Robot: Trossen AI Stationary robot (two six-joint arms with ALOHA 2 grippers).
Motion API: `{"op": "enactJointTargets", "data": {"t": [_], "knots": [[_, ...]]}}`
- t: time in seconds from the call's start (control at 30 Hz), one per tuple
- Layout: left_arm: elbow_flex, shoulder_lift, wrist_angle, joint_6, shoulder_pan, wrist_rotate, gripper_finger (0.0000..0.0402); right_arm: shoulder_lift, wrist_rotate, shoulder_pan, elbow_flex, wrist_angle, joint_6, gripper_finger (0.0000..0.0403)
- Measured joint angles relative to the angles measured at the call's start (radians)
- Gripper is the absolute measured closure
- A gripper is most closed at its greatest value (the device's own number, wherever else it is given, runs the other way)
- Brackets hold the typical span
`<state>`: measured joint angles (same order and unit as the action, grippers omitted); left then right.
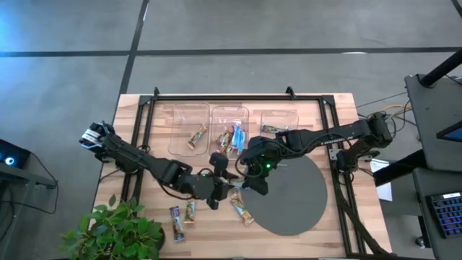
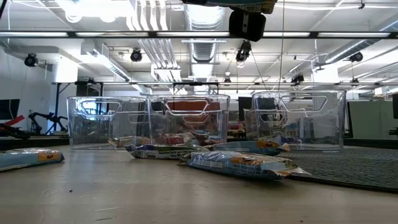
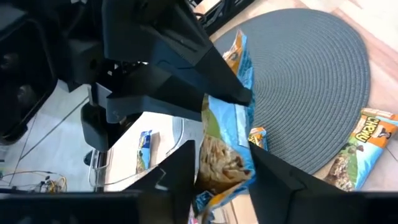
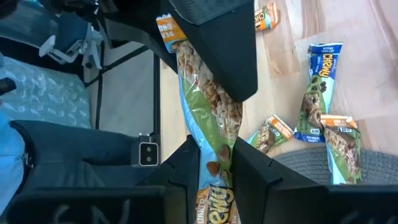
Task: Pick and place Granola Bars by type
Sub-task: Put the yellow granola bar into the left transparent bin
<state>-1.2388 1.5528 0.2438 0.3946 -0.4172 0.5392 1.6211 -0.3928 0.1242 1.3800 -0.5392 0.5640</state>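
both claws meet over the table's middle, above the near-left edge of the round dark woven mat [image 1: 292,195], sharing one bar

right gripper [image 4: 214,165] clenched on a long glossy blue-and-green wrapped granola bar [image 4: 208,106]; the bar runs straight out from between its fingers, long axis in line with the claw, far end going under the other arm's dark finger

left gripper [image 3: 221,171] straddles the same bar [image 3: 224,143] from the opposite end; fingers lie close on either side of the wrapper, but i cannot tell whether they are pinching it or only flanking it

judgement: a hand-over in mid air; the bar bridges the two claws end to end, so whichever lets go must leave the other with a firm pinch. the right claw plainly has it now

three clear plastic bins [image 1: 189,124] stand in a row beyond both claws, some bars already inside; the middle bin looks closest to the meeting point

loose bars lie on the wood [image 1: 242,206] just on the near side of the claws
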Motion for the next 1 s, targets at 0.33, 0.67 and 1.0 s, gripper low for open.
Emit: {"op": "enactJointTargets", "data": {"t": [0.33,0.67,1.0], "knots": [[0.001,0.002,0.018,-0.009,0.008,0.005,0.0335,-0.002,0.033,-0.010,0.000,-0.011,0.016,0.0321],[0.001,-0.004,0.241,-0.181,0.017,0.216,0.0335,-0.041,0.102,-0.016,0.000,-0.178,0.020,0.0227],[0.001,-0.100,0.996,-1.120,0.155,0.491,0.0335,-0.107,0.501,-0.020,0.000,-0.298,0.098,0.0179]]}}
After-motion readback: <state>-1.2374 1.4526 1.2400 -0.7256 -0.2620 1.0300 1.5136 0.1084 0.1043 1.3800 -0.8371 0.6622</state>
